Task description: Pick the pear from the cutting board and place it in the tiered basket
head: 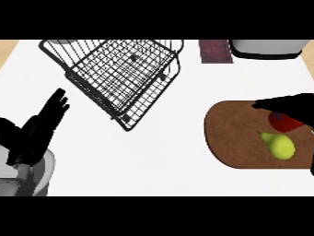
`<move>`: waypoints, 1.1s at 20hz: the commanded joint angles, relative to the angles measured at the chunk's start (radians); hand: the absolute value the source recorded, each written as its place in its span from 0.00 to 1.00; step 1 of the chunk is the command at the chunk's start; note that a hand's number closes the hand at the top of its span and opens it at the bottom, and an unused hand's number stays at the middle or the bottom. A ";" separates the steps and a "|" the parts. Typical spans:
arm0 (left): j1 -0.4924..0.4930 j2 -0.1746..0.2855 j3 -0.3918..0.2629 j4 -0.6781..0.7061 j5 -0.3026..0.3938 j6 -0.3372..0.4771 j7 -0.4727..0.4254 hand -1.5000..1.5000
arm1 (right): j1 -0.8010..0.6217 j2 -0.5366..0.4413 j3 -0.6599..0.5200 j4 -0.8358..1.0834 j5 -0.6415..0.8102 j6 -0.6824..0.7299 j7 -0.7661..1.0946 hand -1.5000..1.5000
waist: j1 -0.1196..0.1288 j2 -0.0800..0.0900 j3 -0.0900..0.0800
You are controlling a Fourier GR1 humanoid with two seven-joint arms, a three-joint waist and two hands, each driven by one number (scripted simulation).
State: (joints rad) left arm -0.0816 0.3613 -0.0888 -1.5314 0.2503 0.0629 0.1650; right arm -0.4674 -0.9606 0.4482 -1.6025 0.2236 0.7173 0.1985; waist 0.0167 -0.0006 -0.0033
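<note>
A yellow-green pear (279,145) lies on the brown cutting board (230,133) at the right of the white counter. Just behind it sits a red fruit (283,122), partly covered by my right hand (305,110). That hand hovers over the board's far right side, fingers stretched leftward above the red fruit, thumb down the right edge, holding nothing. The black wire tiered basket (122,73) stands at the back centre-left. My left hand (33,131) rests open at the lower left, fingers pointing up.
A dark red rectangular item (215,50) and a white-grey appliance (268,48) stand along the back right edge. Wooden flooring shows beyond the counter's left and right sides.
</note>
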 commanded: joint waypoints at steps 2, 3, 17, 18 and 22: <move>0.042 -0.014 0.004 -0.068 -0.001 0.007 0.022 0.50 | -0.037 0.122 0.052 -0.097 -0.028 0.143 0.244 0.00 | -0.008 -0.003 0.002; -0.021 -0.023 0.018 0.041 -0.021 -0.013 -0.017 0.50 | 0.001 0.122 0.041 -0.079 0.027 0.123 0.203 0.00 | -0.018 0.000 0.002; 0.025 -0.069 0.056 0.010 -0.065 -0.045 -0.012 0.50 | 0.118 0.206 -0.002 0.115 0.392 -0.003 0.035 0.00 | -0.015 0.001 0.003; 0.030 -0.075 0.043 -0.038 -0.068 -0.025 0.021 0.50 | 0.136 0.239 0.054 0.191 0.463 -0.095 0.001 0.00 | -0.010 0.002 0.004; 0.026 -0.091 0.045 -0.022 -0.094 -0.041 0.007 0.50 | 0.186 0.275 0.038 0.181 0.537 -0.174 -0.034 0.00 | -0.015 0.001 0.004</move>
State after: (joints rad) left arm -0.0556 0.3152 -0.0142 -1.5601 0.2031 0.0032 0.1863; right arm -0.3175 -0.7182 0.4818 -1.4600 0.6711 0.6289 0.2188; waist 0.0035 0.0006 0.0003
